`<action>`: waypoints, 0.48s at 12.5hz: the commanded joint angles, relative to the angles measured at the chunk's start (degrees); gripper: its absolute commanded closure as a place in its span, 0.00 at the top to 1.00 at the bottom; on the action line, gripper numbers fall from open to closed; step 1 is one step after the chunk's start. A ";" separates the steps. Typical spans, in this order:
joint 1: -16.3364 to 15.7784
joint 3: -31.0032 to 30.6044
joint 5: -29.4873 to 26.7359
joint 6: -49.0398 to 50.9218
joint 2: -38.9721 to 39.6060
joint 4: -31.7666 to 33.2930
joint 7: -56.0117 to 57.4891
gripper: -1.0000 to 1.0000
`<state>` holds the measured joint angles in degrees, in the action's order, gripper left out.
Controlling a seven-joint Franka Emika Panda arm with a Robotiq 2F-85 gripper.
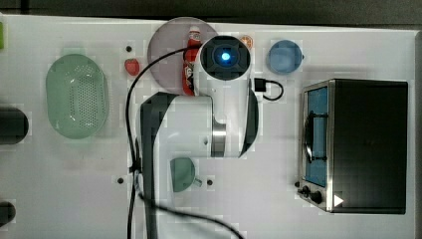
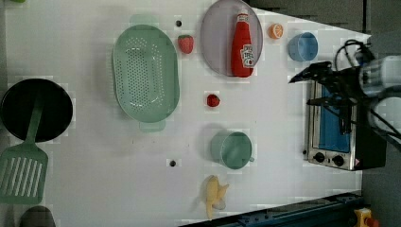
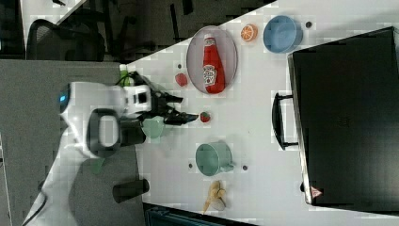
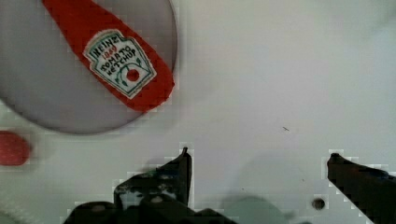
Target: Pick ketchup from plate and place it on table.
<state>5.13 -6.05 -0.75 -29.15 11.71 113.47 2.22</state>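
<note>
Currently ketchup (image 4: 112, 60) well beyond spread fingers (image 4: 184, 170).

Bright even light washing the white desk (image 2: 94, 156), soft faint shadows showing, blocky compression speckling edges, wrist view blurring slightly toward its borders

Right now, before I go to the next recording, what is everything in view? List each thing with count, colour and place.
Ketchup: 1, red, lying on the plate.
Plate: 1, mauve-grey, table's far edge in the left view.
Basket: 1, green, left view's left of plate.
Strawberries: 2, red, one between basket and plate, one between plate and cup.
Orange slice: 1, beside plate.
Bowl: 1, blue, next to the slice.
Cup: 1, green, mid-table.
Banana: 1, yellow, near edge.
Oven: 1, black-silver.
Pan: 1, black.
Spatula: 1, green.
Table: white.
Tool: open, above bare table beside plate.
</note>
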 commanded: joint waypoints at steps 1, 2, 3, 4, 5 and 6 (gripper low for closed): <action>-0.75 -2.38 0.08 -7.39 3.62 -1.72 7.27 1.00; -0.80 -2.41 0.08 -9.47 5.98 -2.12 11.32 1.00; -0.84 -2.44 0.10 -11.31 8.30 -2.92 15.77 1.00; -0.85 -2.43 0.13 -12.67 10.59 -3.98 20.15 1.00; -0.86 -2.45 0.16 -13.36 12.77 -5.35 24.41 1.00; -0.92 -2.46 0.16 -13.80 14.89 -7.01 28.83 1.00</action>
<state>3.75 -8.23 -0.61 -41.41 26.73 109.61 21.47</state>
